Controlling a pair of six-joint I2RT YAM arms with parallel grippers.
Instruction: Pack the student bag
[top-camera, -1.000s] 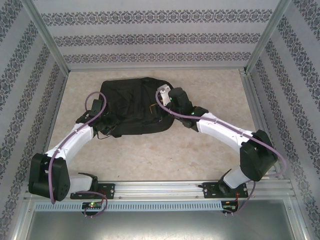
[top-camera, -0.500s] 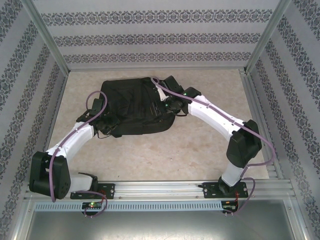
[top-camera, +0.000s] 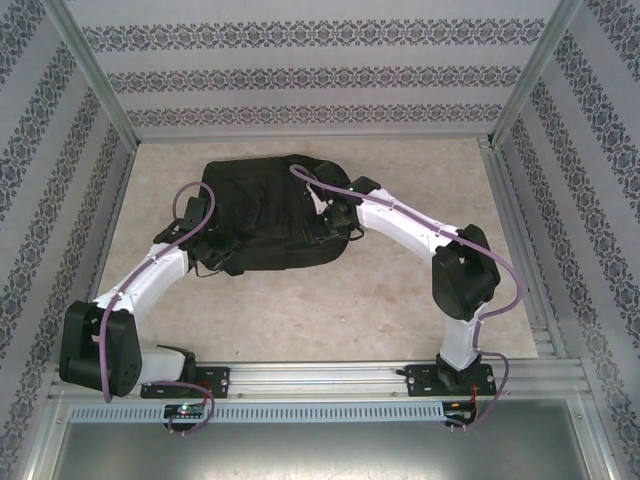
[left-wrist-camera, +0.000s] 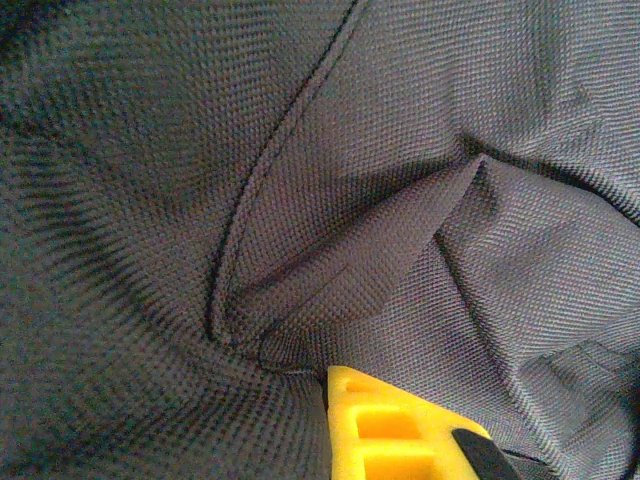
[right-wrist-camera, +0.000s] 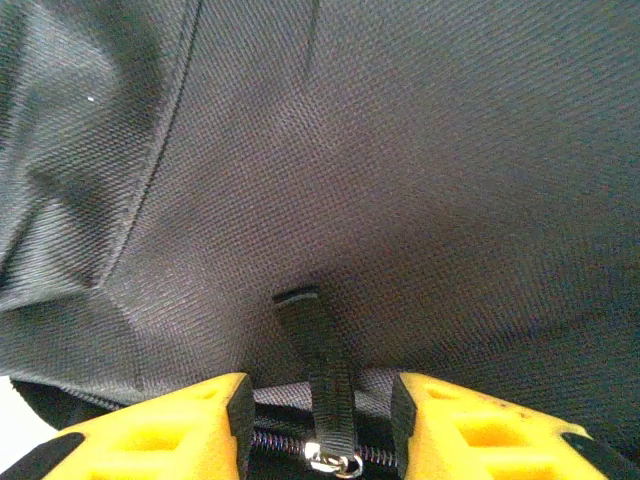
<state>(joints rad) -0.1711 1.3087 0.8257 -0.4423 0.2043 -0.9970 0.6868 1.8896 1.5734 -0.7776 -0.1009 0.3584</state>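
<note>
Flat on the tabletop (top-camera: 420, 180), toward 11 o'clock from centre, lies the student bag (top-camera: 265, 215), its long axis running roughly from 9 to 3 o'clock, with its more rounded corner at about 4 o'clock. The left arm (top-camera: 150, 275) reaches the bag's 8 o'clock edge. Close up, only one of the left fingers (left-wrist-camera: 385, 425) shows, against creased black fabric, so I cannot tell whether they are parted or closed. The right fingers (right-wrist-camera: 180, 420) sit at the bag's 3 o'clock side, spread apart. A black pull tab (right-wrist-camera: 322, 350) hangs between them over the zipper (right-wrist-camera: 280, 440), touching neither.
</note>
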